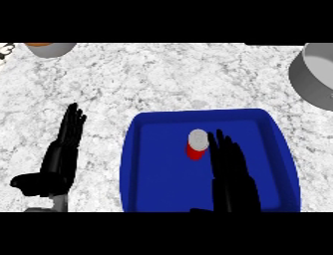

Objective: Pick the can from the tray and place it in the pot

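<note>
- Head view: right hand [232, 169] over the blue tray [143, 169], fingers straight, grasping nothing, just beside the can [197, 144].
- Can stands in the tray, not yet picked.
- Pot [324, 74] waits far right, well apart.
- Left hand [59, 154] hovers unclenched above the counter [162, 74].

Bright, even light throughout; no strong shadows or glare anywhere.
</note>
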